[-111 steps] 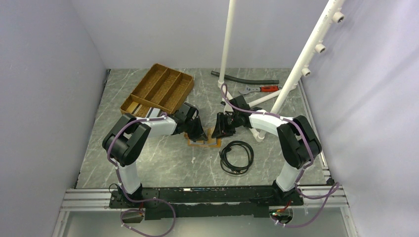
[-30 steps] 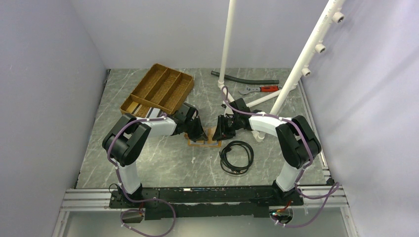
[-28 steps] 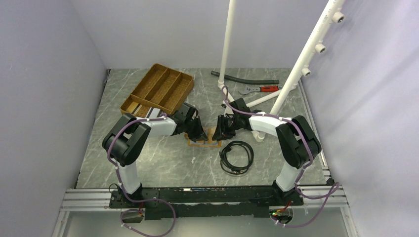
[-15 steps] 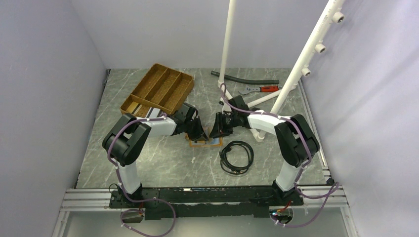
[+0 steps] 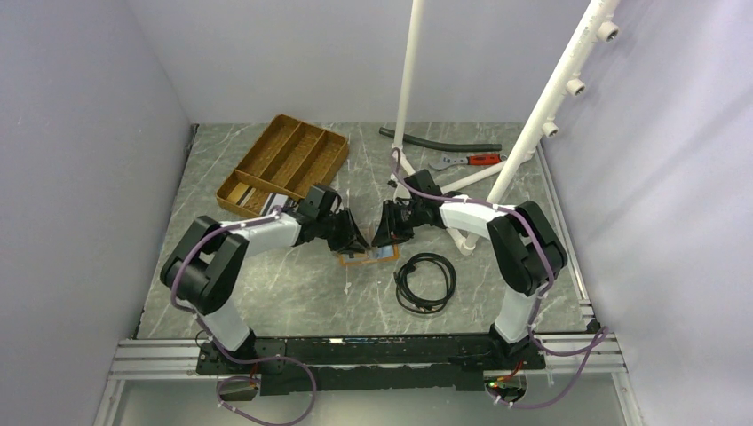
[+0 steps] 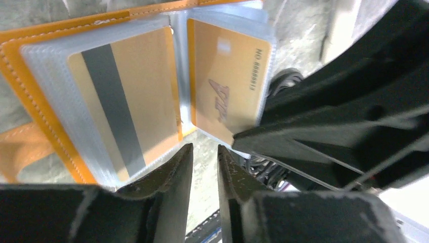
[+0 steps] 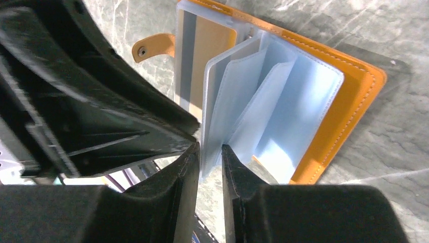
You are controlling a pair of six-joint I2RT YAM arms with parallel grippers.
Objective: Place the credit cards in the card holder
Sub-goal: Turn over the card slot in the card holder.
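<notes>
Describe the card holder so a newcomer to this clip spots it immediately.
On the grey marble table, look mid-table where the left gripper and right gripper converge, just beyond the coiled black cable. The card holder lies open there, small and orange with clear sleeves showing gold cards, unlike the bigger brown wooden tray behind.

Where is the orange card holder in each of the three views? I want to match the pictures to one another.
Top external: the card holder lies near the centre of the picture.
Left wrist: it fills the upper left, lying open.
Right wrist: it sits upper right, its clear sleeves fanned up.
Shared landmark: the striped card, plain in both wrist views, too small in the top one.
</notes>
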